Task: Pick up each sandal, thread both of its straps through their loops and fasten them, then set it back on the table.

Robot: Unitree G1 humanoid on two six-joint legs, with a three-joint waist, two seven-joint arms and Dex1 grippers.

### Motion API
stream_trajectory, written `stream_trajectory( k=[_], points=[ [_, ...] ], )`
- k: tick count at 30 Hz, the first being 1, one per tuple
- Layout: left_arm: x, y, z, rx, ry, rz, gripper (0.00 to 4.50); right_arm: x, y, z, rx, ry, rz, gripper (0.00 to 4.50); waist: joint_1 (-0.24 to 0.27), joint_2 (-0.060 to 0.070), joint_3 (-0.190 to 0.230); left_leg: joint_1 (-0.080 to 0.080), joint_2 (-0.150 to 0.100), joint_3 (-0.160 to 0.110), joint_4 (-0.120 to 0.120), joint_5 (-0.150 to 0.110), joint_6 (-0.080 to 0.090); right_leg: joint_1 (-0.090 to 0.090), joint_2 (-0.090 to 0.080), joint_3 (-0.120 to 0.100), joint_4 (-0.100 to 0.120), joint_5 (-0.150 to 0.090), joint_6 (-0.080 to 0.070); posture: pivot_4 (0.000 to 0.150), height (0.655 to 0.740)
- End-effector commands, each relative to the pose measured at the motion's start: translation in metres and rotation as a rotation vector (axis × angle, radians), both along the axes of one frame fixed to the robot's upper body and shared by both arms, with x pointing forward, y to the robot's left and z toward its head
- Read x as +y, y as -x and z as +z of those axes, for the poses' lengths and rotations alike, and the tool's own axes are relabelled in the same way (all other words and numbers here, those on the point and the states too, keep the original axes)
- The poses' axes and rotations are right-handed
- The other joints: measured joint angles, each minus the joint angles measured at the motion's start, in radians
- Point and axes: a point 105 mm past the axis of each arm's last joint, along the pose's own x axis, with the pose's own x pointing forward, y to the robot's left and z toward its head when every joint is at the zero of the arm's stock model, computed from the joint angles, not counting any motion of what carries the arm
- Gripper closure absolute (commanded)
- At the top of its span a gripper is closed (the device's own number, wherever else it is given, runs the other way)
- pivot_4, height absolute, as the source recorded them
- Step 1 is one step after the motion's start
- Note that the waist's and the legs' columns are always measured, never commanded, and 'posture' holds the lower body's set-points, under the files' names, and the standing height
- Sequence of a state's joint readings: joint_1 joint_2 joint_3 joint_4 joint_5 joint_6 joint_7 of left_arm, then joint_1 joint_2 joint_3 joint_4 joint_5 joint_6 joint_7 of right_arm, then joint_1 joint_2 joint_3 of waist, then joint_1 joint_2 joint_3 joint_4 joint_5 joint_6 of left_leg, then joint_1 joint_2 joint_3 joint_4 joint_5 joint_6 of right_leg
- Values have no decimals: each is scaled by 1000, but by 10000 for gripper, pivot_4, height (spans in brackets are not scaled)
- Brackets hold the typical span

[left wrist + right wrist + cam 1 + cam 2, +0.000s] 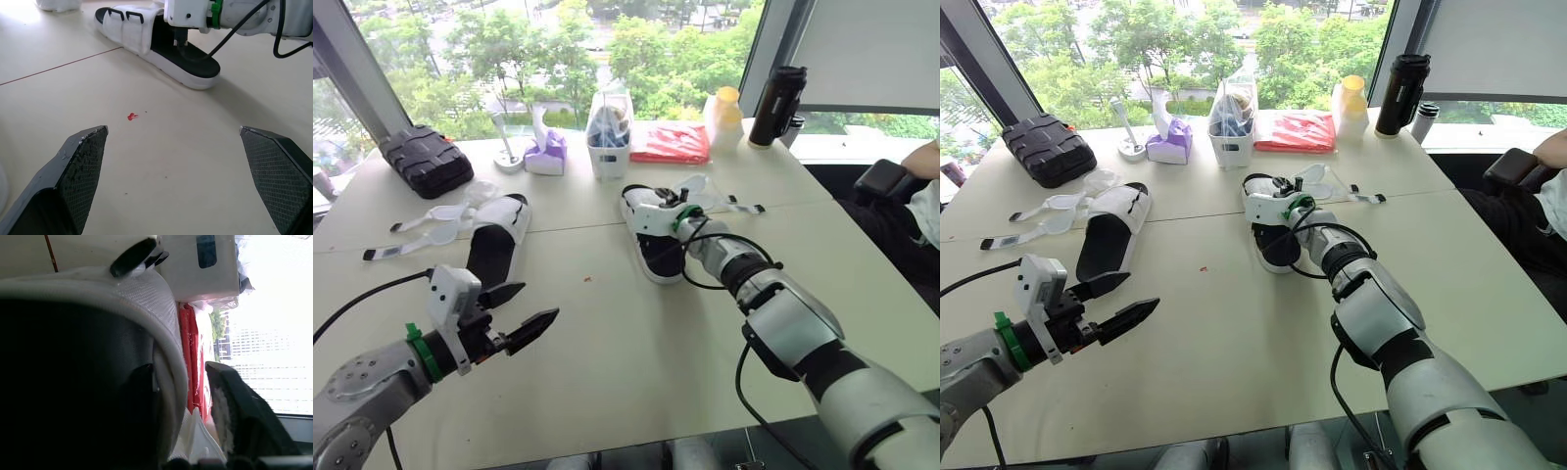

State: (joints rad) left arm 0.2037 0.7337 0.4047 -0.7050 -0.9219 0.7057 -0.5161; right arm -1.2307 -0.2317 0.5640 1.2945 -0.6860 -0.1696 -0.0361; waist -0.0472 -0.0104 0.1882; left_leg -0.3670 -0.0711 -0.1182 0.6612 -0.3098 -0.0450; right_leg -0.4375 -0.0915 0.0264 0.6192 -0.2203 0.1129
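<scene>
Your right pincer (178, 368) is spread astride the side wall of the right-hand sandal (656, 259), one finger inside and one outside. That sandal lies on the table (626, 372). Your left pincer (539, 301) hovers spread above the table, near the left-hand sandal (492, 253).

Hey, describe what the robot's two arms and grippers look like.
Both arms have silver-grey and black segments with black cables looping outside and a green band at each wrist. The left gripper and right gripper each carry a white housing and two black textured pointed fingers.
</scene>
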Motion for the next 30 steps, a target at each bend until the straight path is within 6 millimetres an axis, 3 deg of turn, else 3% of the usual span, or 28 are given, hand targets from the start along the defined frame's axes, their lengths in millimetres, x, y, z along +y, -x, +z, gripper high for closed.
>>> stream_trajectory(
  k=[1,6,11,14,19,22,30],
  points=[
    [-4,2,6,-44,-7,-10,0,13,-2,27,-80,-31,33,43575,0,0,0,-1,0,0,0,0,0,-1,0,0,0,0,0,1500,7400],
    [-5,0,6,-45,-6,-14,0,18,-1,26,-73,-50,46,44450,-2,0,0,-4,0,0,0,1,-1,-5,0,1,1,1,-1,1500,7400],
    [-6,-2,7,-47,-5,-24,0,28,7,47,-111,-133,189,44450,-8,0,0,-5,0,0,0,1,-1,-6,1,1,1,1,-1,1500,7400],
    [-5,-3,7,-46,-4,-34,0,33,29,62,-103,-179,423,44450,-10,0,0,-6,0,0,0,1,-1,-6,1,1,1,1,-1,1500,7400],
    [-2,-6,6,-42,-10,-47,0,33,81,65,-47,-107,797,44450,-15,0,0,-6,0,0,0,0,-1,-6,1,1,0,1,-1,1500,7400],
    [1,-10,8,-42,-14,-61,0,29,116,54,7,-3,1008,44450,-20,0,0,-6,0,0,0,0,-1,-6,1,1,0,1,-1,1500,7400],
    [-1,-14,9,-47,-19,-83,0,29,155,22,94,150,1244,44450,-21,0,0,-4,2,1,1,1,-1,-5,2,2,3,1,-1,1500,7400]
  ],
)
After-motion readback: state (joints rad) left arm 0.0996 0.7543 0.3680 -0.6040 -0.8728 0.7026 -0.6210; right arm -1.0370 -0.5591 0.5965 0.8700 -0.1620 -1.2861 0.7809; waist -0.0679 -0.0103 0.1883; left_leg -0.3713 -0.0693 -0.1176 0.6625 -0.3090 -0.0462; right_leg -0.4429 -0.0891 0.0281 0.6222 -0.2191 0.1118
